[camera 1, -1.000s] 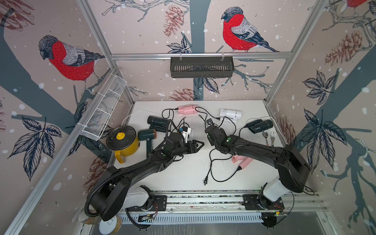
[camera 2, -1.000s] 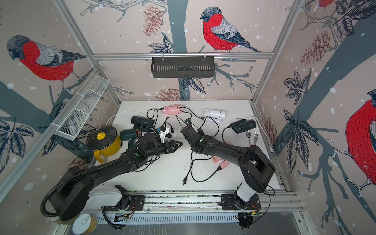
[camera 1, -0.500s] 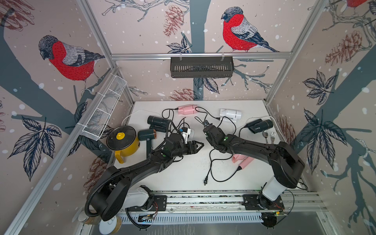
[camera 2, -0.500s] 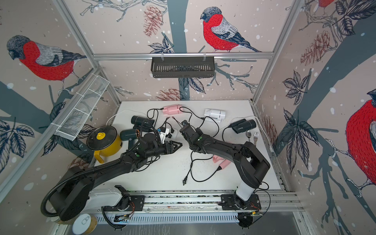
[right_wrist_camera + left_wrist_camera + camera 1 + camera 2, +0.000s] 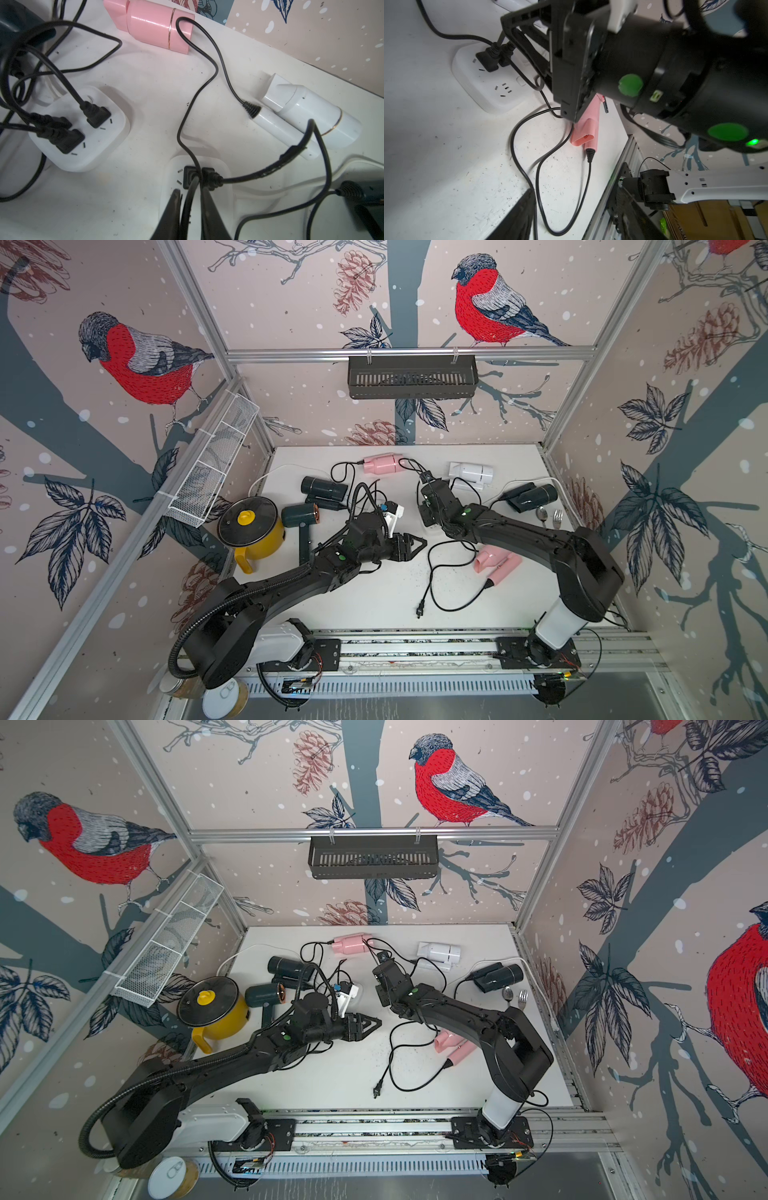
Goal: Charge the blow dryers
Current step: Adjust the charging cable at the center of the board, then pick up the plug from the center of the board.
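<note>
Counting the blow dryers, Tom, what do you get?

Six, Mia, all on the white surface (image 5: 374, 597): the back pink blow dryer (image 5: 380, 463) and the white blow dryer (image 5: 471, 473) by the far wall; the left black blow dryer (image 5: 324, 488) and the dark green blow dryer (image 5: 299, 515) with its copper nozzle; the right black blow dryer (image 5: 530, 495); and, nearer the front, the front pink blow dryer (image 5: 496, 564).

Plugged in?

The left power strip (image 5: 112, 137) carries three black plugs, the right power strip (image 5: 223, 199) two, side by side. The front pink one's plug (image 5: 419, 611) lies loose on the surface.

And the jaws?

The right gripper (image 5: 191, 189) stands over the right strip, its jaws slightly parted astride a cord right at one plug, not closed on it. The left gripper (image 5: 422, 544) hangs just in front of the two strips, jaws apart and empty.

Any writing?

Any print is too small to read. Gold bands ring the back pink and white dryers; green round stickers (image 5: 630, 85) sit on the right arm. A yellow pot (image 5: 270, 539) stands beside the green dryer.
</note>
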